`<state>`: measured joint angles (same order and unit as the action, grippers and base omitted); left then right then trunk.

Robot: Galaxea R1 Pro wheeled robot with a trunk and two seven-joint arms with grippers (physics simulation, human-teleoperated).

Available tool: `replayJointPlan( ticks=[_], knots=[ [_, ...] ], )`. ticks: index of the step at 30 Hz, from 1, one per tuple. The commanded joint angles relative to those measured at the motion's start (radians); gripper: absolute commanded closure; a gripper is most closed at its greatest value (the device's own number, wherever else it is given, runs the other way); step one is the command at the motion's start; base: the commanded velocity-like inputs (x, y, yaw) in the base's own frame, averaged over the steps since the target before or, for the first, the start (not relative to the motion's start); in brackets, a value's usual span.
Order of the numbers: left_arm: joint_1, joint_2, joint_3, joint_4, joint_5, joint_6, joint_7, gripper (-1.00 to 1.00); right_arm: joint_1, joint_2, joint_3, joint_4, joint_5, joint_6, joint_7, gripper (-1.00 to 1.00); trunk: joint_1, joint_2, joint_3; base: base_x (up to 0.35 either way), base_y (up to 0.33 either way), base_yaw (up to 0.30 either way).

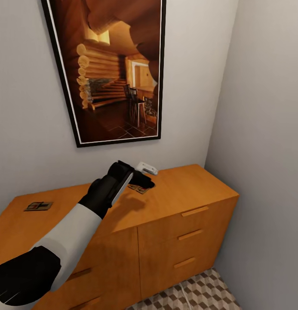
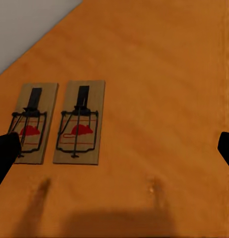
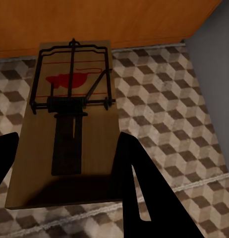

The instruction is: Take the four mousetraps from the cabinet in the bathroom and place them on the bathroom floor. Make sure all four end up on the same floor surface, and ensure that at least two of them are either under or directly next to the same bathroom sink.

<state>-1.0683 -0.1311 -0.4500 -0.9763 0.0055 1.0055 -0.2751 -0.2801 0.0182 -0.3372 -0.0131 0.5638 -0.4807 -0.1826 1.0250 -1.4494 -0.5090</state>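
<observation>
The orange-brown cabinet (image 1: pixel 187 185) stands against the wall. Two mousetraps (image 2: pixel 79 122) (image 2: pixel 31 123) lie side by side on its top, near the back. My left gripper (image 1: pixel 143 181) hovers open just above them, its fingers (image 2: pixel 5 153) spread wide, and the traps lie toward one fingertip. The arm partly covers those traps (image 1: pixel 138 188) in the head view. Another mousetrap (image 1: pixel 38 206) lies alone at the left end of the cabinet top. My right gripper (image 3: pixel 65 168) is shut on a further mousetrap (image 3: pixel 70 124), held above the cube-patterned bathroom floor (image 3: pixel 169 114) near the cabinet's base. The sink is out of view.
A small white part of my left gripper shows against the wall. A large framed picture (image 1: pixel 110 69) hangs above. A grey side wall (image 1: pixel 265 150) closes the right. Patterned floor (image 1: pixel 200 292) shows in front of the drawers.
</observation>
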Motion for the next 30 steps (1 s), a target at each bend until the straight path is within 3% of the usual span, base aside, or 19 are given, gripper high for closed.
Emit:
replayJointPlan(
  ticks=[1, 7, 30],
  knots=[
    [-0.001, 0.000, -0.001, -0.002, -0.001, 0.004, -0.021, -1.00, -0.001, 0.000, -0.005, 0.001, 0.007, -0.002, -0.003, 1.00, 0.000, -0.001, -0.001, 0.000, 0.000, 0.000],
    [-0.001, 0.001, -0.002, -0.006, -0.001, 0.004, -0.061, -1.00, -0.001, 0.000, -0.004, 0.001, 0.007, 0.013, -0.002, 1.00, 0.000, -0.001, -0.001, 0.000, 0.000, 0.000],
    [-0.001, 0.006, -0.001, -0.020, -0.001, 0.004, -0.086, -1.00, -0.001, 0.000, -0.004, 0.001, 0.007, 0.018, -0.003, 1.00, 0.000, -0.001, -0.001, 0.000, 0.000, 0.000]
  ],
)
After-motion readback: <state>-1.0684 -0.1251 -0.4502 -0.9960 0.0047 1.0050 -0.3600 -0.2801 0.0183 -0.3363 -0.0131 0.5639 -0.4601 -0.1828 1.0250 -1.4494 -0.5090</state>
